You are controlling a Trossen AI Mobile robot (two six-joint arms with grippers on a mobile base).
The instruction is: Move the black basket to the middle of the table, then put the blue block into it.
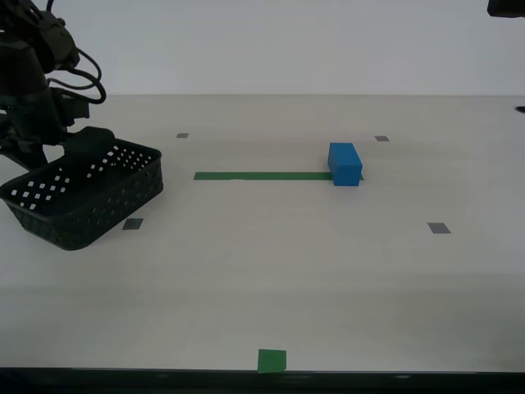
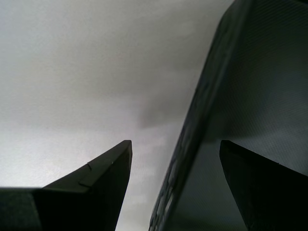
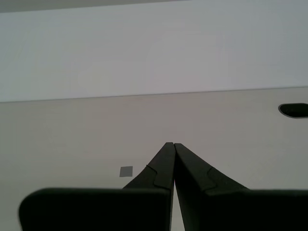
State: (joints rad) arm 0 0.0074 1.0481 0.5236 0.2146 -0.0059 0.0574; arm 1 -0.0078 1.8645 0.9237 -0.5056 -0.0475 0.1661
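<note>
The black basket (image 1: pixel 86 193) stands on the table (image 1: pixel 287 271) at the exterior view's far left. My second gripper (image 1: pixel 86 144) reaches down at its far rim. In the second wrist view my second gripper (image 2: pixel 175 144) is open, and the basket's wall (image 2: pixel 250 96) runs between the two fingers with a gap to the outer one. The blue block (image 1: pixel 345 164) stands right of centre, at the end of the green tape strip (image 1: pixel 258 176). My first gripper (image 3: pixel 170 144) is shut and empty above bare tabletop.
Small grey squares (image 1: pixel 439 228) (image 1: pixel 132 223) (image 1: pixel 381 138) mark the tabletop, and one shows in the first wrist view (image 3: pixel 126 171). A green square (image 1: pixel 271 360) lies at the front edge. A dark arm part (image 1: pixel 507 6) shows at the top right corner.
</note>
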